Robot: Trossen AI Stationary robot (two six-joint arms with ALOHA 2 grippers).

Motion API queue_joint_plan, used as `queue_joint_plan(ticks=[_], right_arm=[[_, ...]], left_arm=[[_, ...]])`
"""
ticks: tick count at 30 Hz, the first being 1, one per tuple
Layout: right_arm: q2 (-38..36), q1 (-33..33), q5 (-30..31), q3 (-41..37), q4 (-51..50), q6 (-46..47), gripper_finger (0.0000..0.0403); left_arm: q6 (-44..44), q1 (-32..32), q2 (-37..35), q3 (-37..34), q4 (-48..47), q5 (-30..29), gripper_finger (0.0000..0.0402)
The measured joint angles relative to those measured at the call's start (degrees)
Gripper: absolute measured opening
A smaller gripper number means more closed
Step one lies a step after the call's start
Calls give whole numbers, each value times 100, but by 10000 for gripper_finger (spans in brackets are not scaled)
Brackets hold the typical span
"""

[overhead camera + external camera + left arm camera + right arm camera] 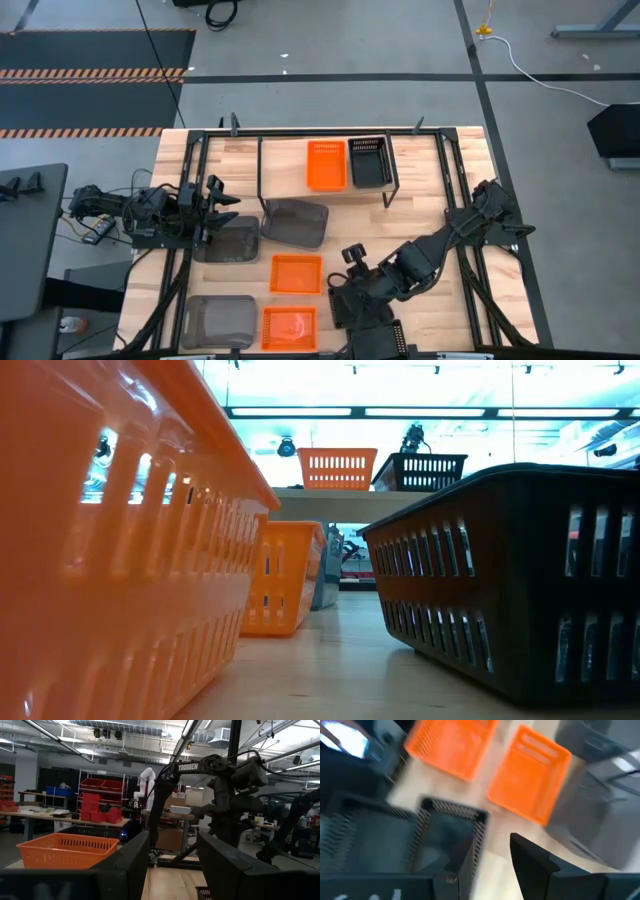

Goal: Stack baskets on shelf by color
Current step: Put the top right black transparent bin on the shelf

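Observation:
The shelf (pixel 285 140) stands at the table's far edge, with one orange basket (pixel 325 164) and one black basket (pixel 368 161) side by side on its board. On the table lie three grey baskets (pixel 295 222), two orange baskets (pixel 296 273) and two black baskets (pixel 452 827) near the front edge. My right gripper (pixel 492 852) hovers open above the black baskets, tilted down, with nothing between its fingers. At the table's left side my left gripper (pixel 172 855) waits, open and empty, pointing slightly upward.
The low view looks between a near orange basket (pixel 120 540) and a black basket (pixel 500 570) toward the shelf board (pixel 330 505). Bare wood (pixel 430 190) lies at the right of the shelf. Black arm mounts run along both table sides.

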Motion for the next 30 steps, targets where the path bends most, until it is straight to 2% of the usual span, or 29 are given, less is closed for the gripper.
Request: queue_joint_plan(ticks=[5,10,16,19,23,26,30], right_arm=[[0,-17,662,0,-812,-585,133],[0,-367,971,-215,-645,-1912,133],[4,-951,683,-1122,346,-3925,133],[4,-1192,751,-1577,916,-4569,133],[7,-1400,998,-1878,1645,-4795,133],[4,-1486,860,-2032,2149,-4822,133],[4,-1625,713,-2341,2678,-5298,133]], left_arm=[[2,-1,1,0,2,-1,172],[0,0,0,0,0,1,172],[2,0,0,0,2,1,172],[2,0,1,0,2,0,172],[0,-2,0,0,0,1,172],[1,0,0,0,0,1,172],[0,-2,0,0,0,1,172]])
